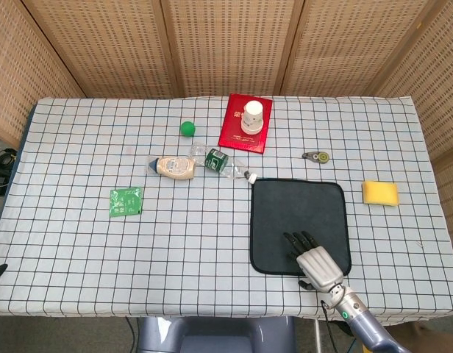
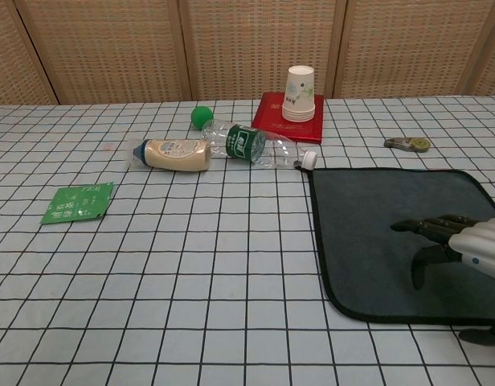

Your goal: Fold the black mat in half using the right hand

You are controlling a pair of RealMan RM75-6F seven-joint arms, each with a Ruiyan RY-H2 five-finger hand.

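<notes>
Right hand (image 1: 316, 262), silver-backed with dark fingers, hangs over the near edge of the black mat (image 1: 296, 217), palm down, fingers spread apart and reaching out across the cloth, holding nothing. From the chest view the hand (image 2: 464, 241) seems to hover just above the mat (image 2: 376, 233) with the index finger curling down toward it, though I cannot tell whether any fingertip actually touches the fabric. That mat lies flat and unfolded on the checked tablecloth (image 1: 79, 147), toward the right side of the table. Just beyond its far left corner lies a clear plastic bottle (image 1: 223, 164) on its side, end to end with a beige bottle (image 1: 173, 167). Behind them sit a green ball (image 1: 187, 128) and a red book (image 1: 245, 122) with a stack of paper cups (image 1: 253, 115) on top. A yellow sponge (image 1: 379, 193) rests right of the mat, and a green packet (image 1: 126, 201) lies well to the left.
</notes>
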